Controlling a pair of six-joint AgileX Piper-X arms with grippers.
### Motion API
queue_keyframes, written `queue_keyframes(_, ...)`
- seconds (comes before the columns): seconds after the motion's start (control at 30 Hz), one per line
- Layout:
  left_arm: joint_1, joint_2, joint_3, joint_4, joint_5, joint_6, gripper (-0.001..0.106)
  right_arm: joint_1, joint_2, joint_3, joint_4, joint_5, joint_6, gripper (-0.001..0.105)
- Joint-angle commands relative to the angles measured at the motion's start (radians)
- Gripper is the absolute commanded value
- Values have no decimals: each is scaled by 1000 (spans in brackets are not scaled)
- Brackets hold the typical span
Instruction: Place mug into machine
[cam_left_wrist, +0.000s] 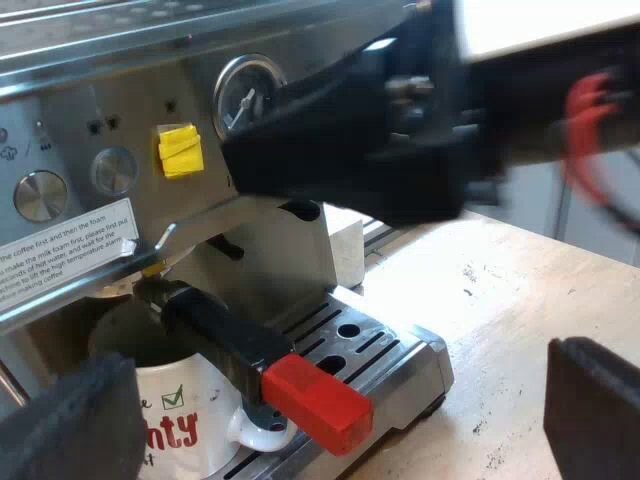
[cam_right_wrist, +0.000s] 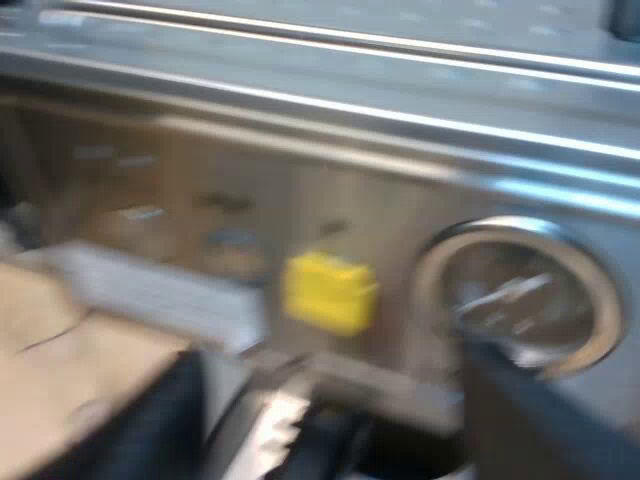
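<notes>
Two claws: both are standing wide, neither is gripping anything
Left gripper (cam_left_wrist: 335, 405): is hovering before the machine's front, fingers (cam_left_wrist: 60, 425) spread far apart, the mug and the handle's red end showing between them
Right gripper (cam_right_wrist: 350, 430): is hanging close to the front panel, near the yellow tab (cam_right_wrist: 330, 290) and the gauge (cam_right_wrist: 520, 295); fingers apart
Mug (cam_left_wrist: 185, 425): white, red lettering, is sitting upright on the drip tray (cam_left_wrist: 400, 350), under the holder
Holder (cam_left_wrist: 150, 290): is sitting locked into the espresso machine (cam_left_wrist: 100, 110); dark handle (cam_left_wrist: 215, 335) is jutting out over the mug, ending in the red end (cam_left_wrist: 318, 402)
Right arm (cam_left_wrist: 350, 140): is reaching across by the gauge
Table (cam_left_wrist: 500, 300): wooden, is carrying the machine
</notes>
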Motion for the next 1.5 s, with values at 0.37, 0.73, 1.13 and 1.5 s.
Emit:
queue_keyframes(0.37, -1, -5, -108, -10, -44, -121, 82, 114, -222, -13, 254, -69, -6, 78)
queue_keyframes(0.73, 154, 91, -252, -10, -98, -234, 82, -64, -417, -137, 613, -188, 50, 78)
queue_keyframes(1.13, 591, 253, -279, -10, 257, -269, 82, -488, -545, -166, 840, -398, 104, 78)
queue_keyframes(1.5, 761, 264, -279, 24, 293, -190, 82, -899, -549, -161, 878, -554, 16, 78)
